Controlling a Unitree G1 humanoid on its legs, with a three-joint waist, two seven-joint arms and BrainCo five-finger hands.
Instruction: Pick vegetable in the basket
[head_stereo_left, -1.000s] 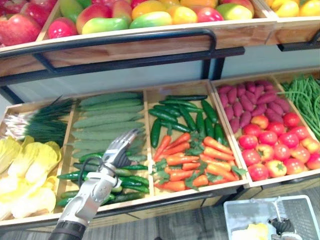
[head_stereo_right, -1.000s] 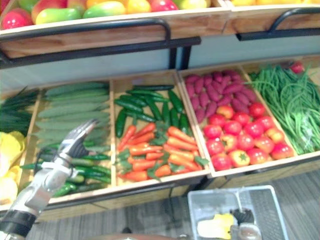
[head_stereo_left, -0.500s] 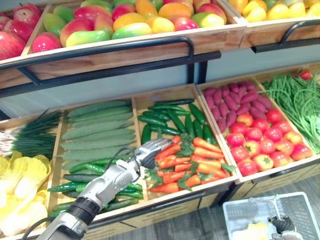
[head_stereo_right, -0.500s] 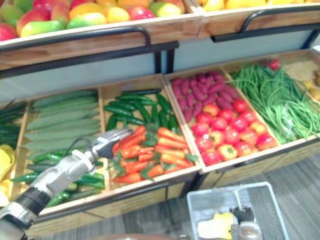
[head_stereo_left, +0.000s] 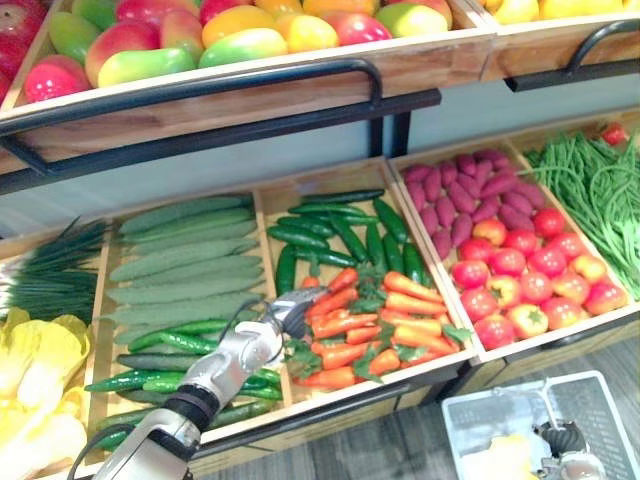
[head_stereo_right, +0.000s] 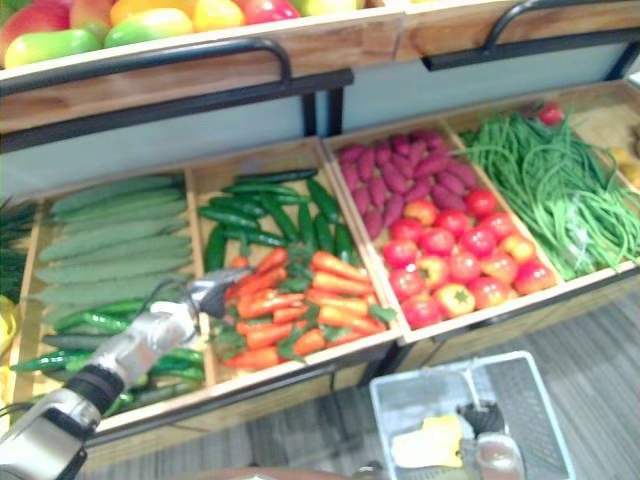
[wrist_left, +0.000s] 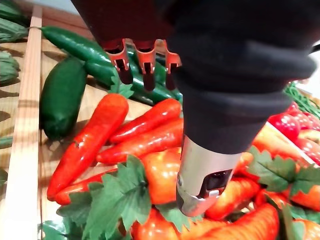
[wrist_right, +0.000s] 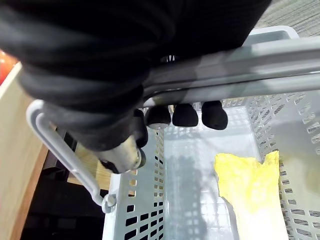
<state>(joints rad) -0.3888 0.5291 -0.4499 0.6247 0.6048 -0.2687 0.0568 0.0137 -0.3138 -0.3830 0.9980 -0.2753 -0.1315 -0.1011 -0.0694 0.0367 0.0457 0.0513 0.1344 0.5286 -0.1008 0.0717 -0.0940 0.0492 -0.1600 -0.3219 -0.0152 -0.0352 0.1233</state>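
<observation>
The right robot hand (wrist_right: 185, 114) gripped the handle (wrist_right: 240, 65) of the grey basket (head_stereo_right: 420, 400) holding a yellow vegetable (wrist_right: 250, 185), while beyond it the left robot hand (head_stereo_left: 292, 312), fingers straight and empty, hung over the carrots (wrist_left: 90, 140) in the wooden crate (wrist_left: 22, 150).

left robot hand (head_stereo_left: 291, 311) hovers over the edge of the carrots (head_stereo_left: 400, 310), green chillies (head_stereo_left: 165, 346) just left of it; basket (head_stereo_left: 472, 404) with right robot hand (head_stereo_left: 563, 440) well to its right.

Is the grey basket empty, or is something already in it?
Not empty: the basket holds a yellow leafy vegetable lying on its floor.
</observation>
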